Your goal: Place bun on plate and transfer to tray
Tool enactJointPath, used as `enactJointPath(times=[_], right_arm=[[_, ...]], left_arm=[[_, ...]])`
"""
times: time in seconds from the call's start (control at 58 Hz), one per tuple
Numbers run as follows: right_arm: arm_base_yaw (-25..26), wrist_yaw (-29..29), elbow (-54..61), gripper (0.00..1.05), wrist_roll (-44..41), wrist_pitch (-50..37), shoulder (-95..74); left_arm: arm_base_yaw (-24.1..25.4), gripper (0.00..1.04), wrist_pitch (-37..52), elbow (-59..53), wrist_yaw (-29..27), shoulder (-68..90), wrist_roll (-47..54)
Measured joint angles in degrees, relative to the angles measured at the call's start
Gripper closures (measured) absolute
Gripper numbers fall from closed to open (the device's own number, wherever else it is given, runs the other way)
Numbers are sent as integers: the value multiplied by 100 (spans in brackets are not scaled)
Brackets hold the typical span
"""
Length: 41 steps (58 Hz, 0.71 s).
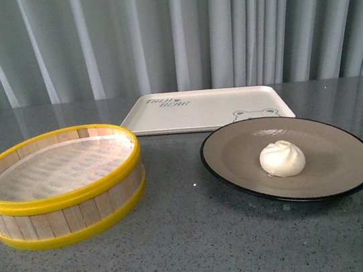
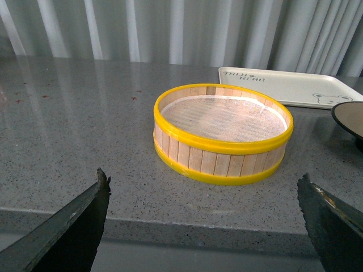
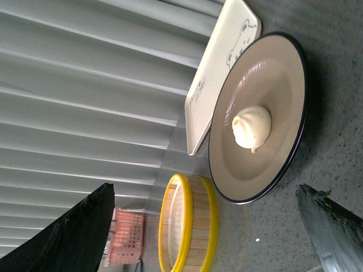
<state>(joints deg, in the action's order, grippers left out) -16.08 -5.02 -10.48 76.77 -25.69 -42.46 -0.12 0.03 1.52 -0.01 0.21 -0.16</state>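
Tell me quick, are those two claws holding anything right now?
Left gripper: open, holding nothing.
Right gripper: open, holding nothing; the bun sits on the plate.

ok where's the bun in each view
Front view: the bun sits on the plate, right of centre.
Left wrist view: not in it; only a sliver of the plate shows.
Right wrist view: the bun lies near the plate's middle; the picture is turned sideways.
Shared landmark: the yellow-rimmed steamer basket, in all three.
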Motion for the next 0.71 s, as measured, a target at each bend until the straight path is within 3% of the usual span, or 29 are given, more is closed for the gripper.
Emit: enactJointPath(times=[0.276, 0.707], right_arm=[[-205, -131, -422, 8, 1075, 212, -879], [400, 730, -1143, 8, 1928, 833, -1757]], left_arm=[[0, 7, 0, 0, 0, 0, 2], [0, 7, 0, 0, 0, 0, 2]])
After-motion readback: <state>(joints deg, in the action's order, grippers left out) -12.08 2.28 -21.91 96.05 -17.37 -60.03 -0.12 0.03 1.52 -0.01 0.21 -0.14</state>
